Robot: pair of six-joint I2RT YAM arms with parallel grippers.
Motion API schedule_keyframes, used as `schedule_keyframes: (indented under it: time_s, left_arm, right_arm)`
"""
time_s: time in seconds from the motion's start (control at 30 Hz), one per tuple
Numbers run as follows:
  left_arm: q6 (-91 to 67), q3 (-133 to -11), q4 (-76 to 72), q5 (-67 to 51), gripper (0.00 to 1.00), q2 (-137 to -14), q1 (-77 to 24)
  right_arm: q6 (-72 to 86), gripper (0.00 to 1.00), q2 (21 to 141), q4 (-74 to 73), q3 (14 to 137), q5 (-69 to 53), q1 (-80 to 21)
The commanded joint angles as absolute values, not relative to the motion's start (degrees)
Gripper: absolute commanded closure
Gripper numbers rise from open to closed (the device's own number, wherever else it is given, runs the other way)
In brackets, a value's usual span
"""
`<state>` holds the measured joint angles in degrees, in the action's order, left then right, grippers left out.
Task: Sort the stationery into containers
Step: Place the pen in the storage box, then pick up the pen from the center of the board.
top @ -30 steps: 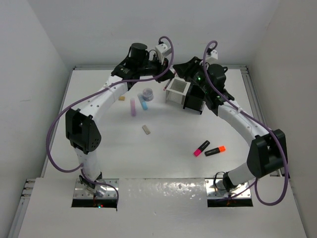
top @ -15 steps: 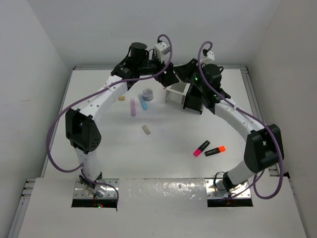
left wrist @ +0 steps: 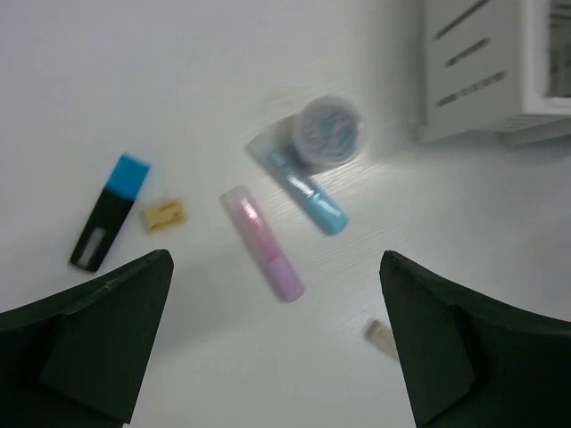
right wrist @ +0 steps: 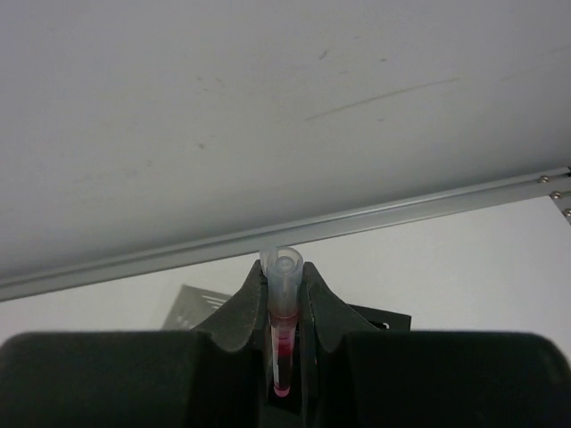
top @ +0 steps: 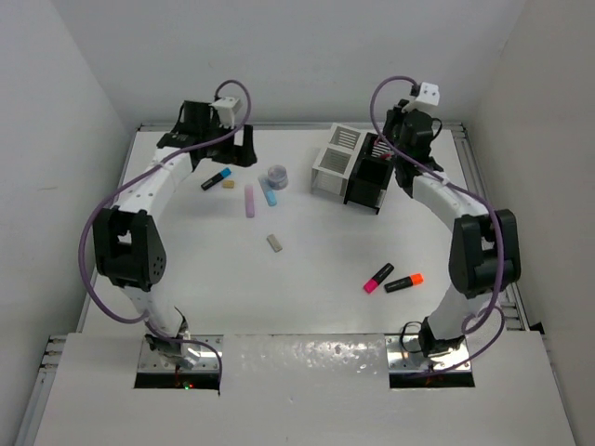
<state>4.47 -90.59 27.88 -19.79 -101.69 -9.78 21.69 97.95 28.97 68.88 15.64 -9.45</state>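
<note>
Your arms are standing well apart now, where a second ago both were crowding the bins: the left one has swung back to the far left, and the right one has dropped and shifted right to the black bin [top: 365,184]. The left gripper [left wrist: 275,259] is hanging with its jaws wide and nothing between them, above the pink stick [left wrist: 263,242], with the blue stick [left wrist: 308,192], the round piece [left wrist: 328,129], the blue-ended highlighter [left wrist: 109,212] and the beige eraser [left wrist: 164,215] lying near it. The right gripper [right wrist: 284,294] is pinching the red pen [right wrist: 281,267] narrowly, its clear cap poking out past the fingertips. You are probably carrying that pen to a bin, so centre it over one opening, tip it nearly upright, bring it low and only then let go, so it is not bouncing off a slatted wall. The pen's other end is showing pink between the fingers, and both bins' insides are showing from above. From above, the wrist is covering the pen, so you cannot tell which opening it is over. The left wrist view is blurring, and no green pen is showing.
</note>
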Motion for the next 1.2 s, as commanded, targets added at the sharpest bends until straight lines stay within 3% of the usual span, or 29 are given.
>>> schedule_keyframes:
  time_s: [0.0, 0.27, 0.33, 0.37, 0.4, 0.43, 0.47, 0.6, 0.8, 1.17]
  left_arm:
    - [6.42, -88.25, 28.65, -12.4, 0.0, -96.06, -7.74]
    - [4.13, -84.29, 29.44, -7.49, 0.0, -95.45, -3.78]
    - [5.18, -83.94, 29.27, -5.9, 0.0, -96.59, -3.17]
    - [5.53, -84.11, 29.27, -4.24, 0.0, -97.29, -2.9]
    - [6.23, -84.55, 29.27, -4.22, 0.01, -98.86, -1.86]
    - [7.81, -85.16, 29.35, -4.65, 0.04, -99.83, -1.24]
    - [8.43, -85.69, 29.62, -4.48, 0.08, -102.19, -0.71]
    - [12.56, -92.35, 31.37, -3.61, 0.15, -110.01, 2.45]
    - [20.12, -100.45, 31.73, 2.26, 0.24, -121.37, 2.81]
    - [25.57, -107.67, 34.72, -3.34, 0.26, -130.25, 2.11]
  right_arm:
    - [15.2, 1.0, 103.0, 37.34, 71.63, 20.65, -9.67]
    - [15.38, 1.0, 110.47, 46.85, 69.7, 21.71, -9.76]
    - [16.08, 0.94, 110.65, 45.19, 69.52, 20.05, -9.84]
    - [16.34, 0.89, 110.39, 44.65, 69.17, 19.6, -9.93]
    - [16.7, 0.76, 109.96, 44.39, 69.0, 19.16, -9.84]
    - [16.87, 0.7, 109.6, 43.17, 68.73, 18.2, -9.84]
    - [16.96, 0.53, 108.56, 42.63, 68.38, 17.58, -9.84]
    - [16.88, 0.34, 105.57, 35.96, 69.69, 13.37, -9.84]
    - [18.71, 0.3, 100.12, 24.72, 73.12, 8.44, -9.76]
    - [22.5, 0.3, 90.62, 19.78, 69.53, 4.22, -10.02]
